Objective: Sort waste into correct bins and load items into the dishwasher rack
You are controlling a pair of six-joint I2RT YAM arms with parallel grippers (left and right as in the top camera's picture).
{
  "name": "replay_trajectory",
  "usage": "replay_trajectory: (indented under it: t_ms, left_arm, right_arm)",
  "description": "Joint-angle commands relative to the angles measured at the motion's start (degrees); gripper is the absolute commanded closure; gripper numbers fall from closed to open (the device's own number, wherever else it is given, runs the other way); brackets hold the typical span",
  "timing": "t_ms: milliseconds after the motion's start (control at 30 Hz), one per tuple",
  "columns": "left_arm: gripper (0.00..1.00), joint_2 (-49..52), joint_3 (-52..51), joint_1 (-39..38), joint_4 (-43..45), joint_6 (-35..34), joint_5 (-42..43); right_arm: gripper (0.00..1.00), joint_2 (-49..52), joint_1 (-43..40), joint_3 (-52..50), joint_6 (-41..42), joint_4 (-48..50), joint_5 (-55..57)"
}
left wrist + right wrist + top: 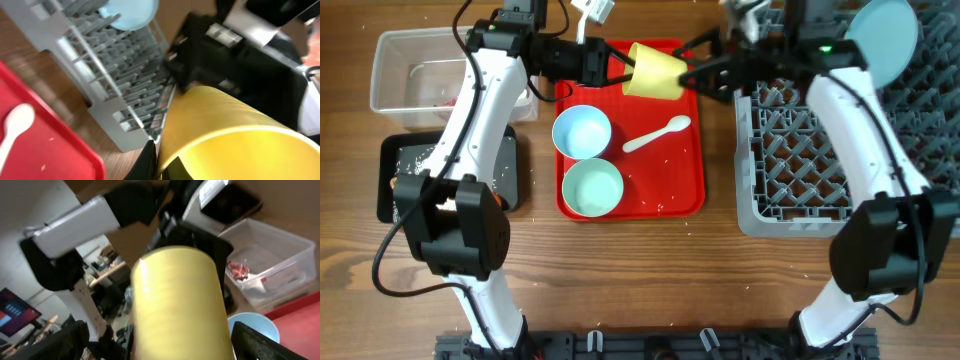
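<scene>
My left gripper (620, 70) is shut on the rim of the small yellow cup (655, 72) and holds it in the air above the back of the flat red tray (630, 205); one finger is inside the rim, one outside (156, 161). My right gripper (695, 72) is open, its fingers spread on either side of the cup's base (165, 345) without touching it. Two pale blue-green bowls (582, 131) (592, 187) and the white spoon (658, 133) lie on the red tray. The pale blue plate (882, 38) stands in the grey rack (840, 130).
The clear tub (420, 80) at the back left holds a red wrapper (239, 270). The black tray (450, 175) in front of it holds rice grains (420, 160). The rack stands right beside the red tray.
</scene>
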Motion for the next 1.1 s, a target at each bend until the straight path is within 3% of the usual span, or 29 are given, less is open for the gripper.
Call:
replay_trajectory:
  t_ms: [0,133,233,400,467,567,633,667,700,767,1067]
  left_arm:
    - [0.96,-1.07,0.52,-0.22,0.79,0.68,4.55]
    - [0.96,-1.07,0.52,-0.20,2.16,0.68,7.96]
    - [0.96,-1.07,0.52,-0.22,2.32,0.68,7.96]
    - [0.96,-1.05,0.52,-0.31,2.29,0.68,7.65]
    - [0.80,-1.07,0.52,-0.55,2.27,0.66,5.86]
    - [0.64,-1.07,0.52,-0.52,2.27,0.66,3.74]
    - [0.62,-1.05,0.52,-0.52,2.27,0.63,2.23]
    - [0.70,-1.07,0.52,-0.52,2.27,0.66,2.08]
    - [0.85,-1.07,0.52,-0.52,2.27,0.63,2.08]
    - [0.96,-1.07,0.52,-0.59,2.27,0.66,2.08]
    - [0.96,-1.07,0.52,-0.57,2.91,2.99,1.88]
  right_arm:
    - [0.06,-0.79,2.38,-1.01,-1.36,0.96,3.96]
    - [0.07,-0.76,4.15,-1.01,-1.38,3.21,2.75]
    - [0.21,-0.76,5.14,-1.01,-1.25,4.68,2.56]
    - [0.32,-0.76,5.11,-1.01,2.32,10.16,0.66]
    - [0.35,-0.76,4.94,-1.01,4.68,12.22,0.66]
    - [0.39,-0.76,4.07,-1.01,5.79,12.96,0.74]
    - [0.39,-0.76,2.58,-1.01,6.27,12.94,1.07]
    - [0.39,-0.76,1.95,-1.01,6.29,12.96,1.07]
    - [0.39,-0.76,1.38,-1.01,6.29,12.96,1.07]
    - [0.38,-0.76,1.31,-1.01,6.19,13.25,1.09]
    - [0.37,-0.76,1.51,-1.01,6.12,12.92,2.86]
